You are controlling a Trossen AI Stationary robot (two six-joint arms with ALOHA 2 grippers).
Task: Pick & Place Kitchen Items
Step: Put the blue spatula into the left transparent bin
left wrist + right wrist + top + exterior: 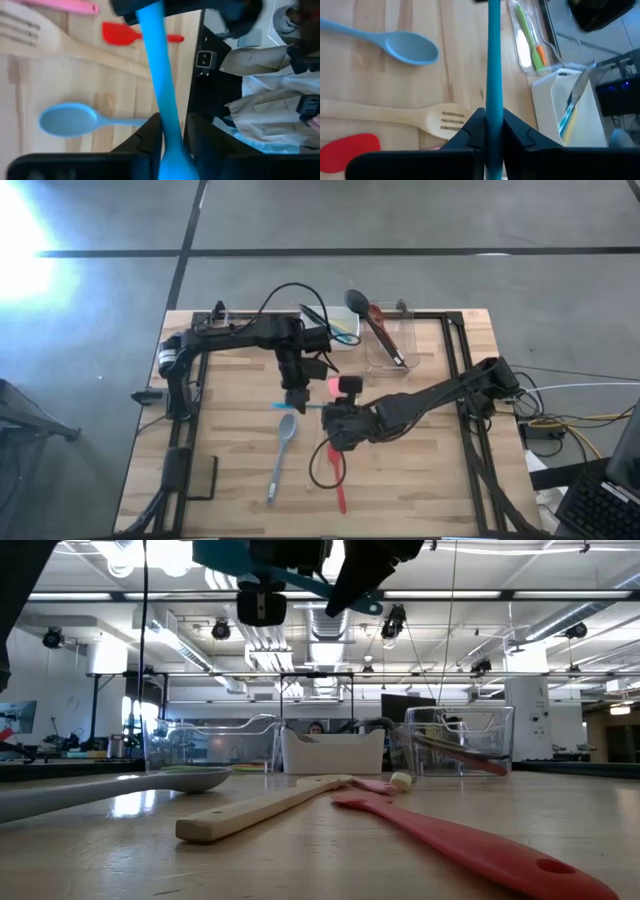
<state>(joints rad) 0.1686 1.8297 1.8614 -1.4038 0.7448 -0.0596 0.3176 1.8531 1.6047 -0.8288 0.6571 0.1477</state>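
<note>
Teal utensil [494, 60] spans both raised arms, right gripper [490, 131] clamped on it, left gripper [172, 136] letting go of its other end.

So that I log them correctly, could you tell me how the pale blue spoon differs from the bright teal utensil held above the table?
The pale blue spoon lies flat on the table, untouched; the teal utensil is held in the air, clamped by the right gripper, its far end at the left gripper. The spoon is paler, the teal utensil brighter. Both are slim and long-handled.
</note>
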